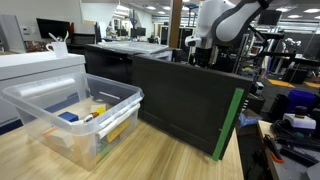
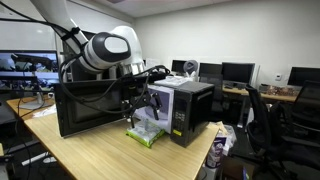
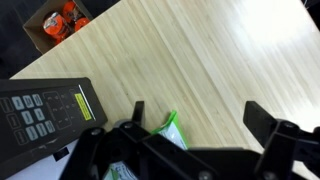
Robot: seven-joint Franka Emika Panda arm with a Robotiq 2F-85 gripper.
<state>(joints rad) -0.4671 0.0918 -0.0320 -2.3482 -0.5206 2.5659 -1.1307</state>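
One green packet [image 3: 170,128] shows in the wrist view just under the gripper [image 3: 200,122], close beside one of the fingers [image 3: 137,110]; its lower part is hidden by the gripper body, so whether it rests in a bin or on the surface cannot be told from that view. Both fingers stand spread wide apart, and nothing is held between them. Pale wooden surface [image 3: 210,50] fills most of that view. A black keypad panel [image 3: 45,110] sits at the side of the picture, and a cardboard box [image 3: 55,20] with orange things in it lies well apart, past the edge of the surface.

In an exterior view the gripper [image 2: 133,100] hangs over a green packet, which lies between a big black board [image 2: 95,112] and a black and white microwave [image 2: 185,110]. In an exterior view the clear bin [image 1: 45,120] holds small blue [image 1: 68,116] and yellow [image 1: 97,110] items, with the black board [image 1: 185,95] upright just beside it and the robot arm [image 1: 222,22] rising behind the board
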